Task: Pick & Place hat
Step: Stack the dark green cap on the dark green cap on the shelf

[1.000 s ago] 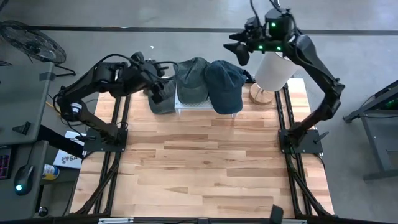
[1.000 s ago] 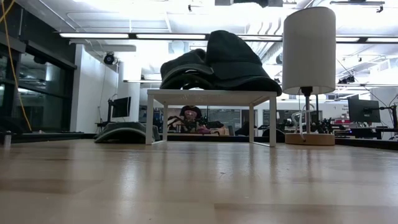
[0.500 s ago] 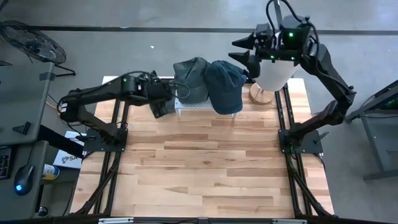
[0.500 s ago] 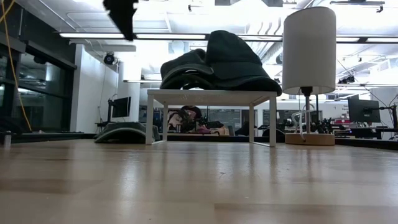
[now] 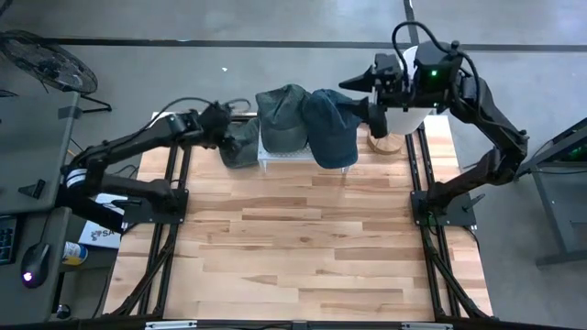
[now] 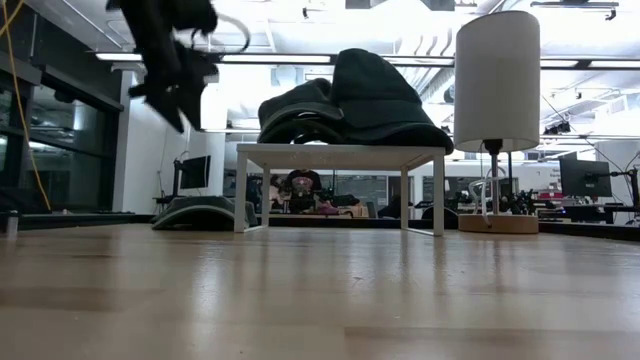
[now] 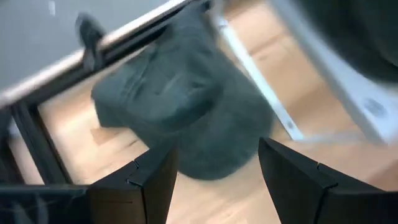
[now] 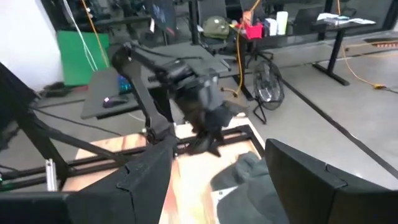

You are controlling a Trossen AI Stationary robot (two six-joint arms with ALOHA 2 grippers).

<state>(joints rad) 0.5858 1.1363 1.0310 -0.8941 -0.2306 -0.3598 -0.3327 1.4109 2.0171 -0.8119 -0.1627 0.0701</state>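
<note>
— At the upper left of the high view, my left gripper point(image 5: 223, 117) hovers partly open, empty, over the grey hat point(image 7: 186, 118) lying on the table point(image 5: 303, 238) beside the white stand point(image 5: 298, 156).

— And the grab?

— I'd drop straight down, pinch the crown. My right gripper point(image 5: 365, 92) waits open, upper right.

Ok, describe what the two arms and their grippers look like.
Both are dark, jointed arms on black frames. The left gripper and right gripper each have two broad, angular dark fingers. Black cables loop off the wrists, and green lights glow on the right wrist.
</note>
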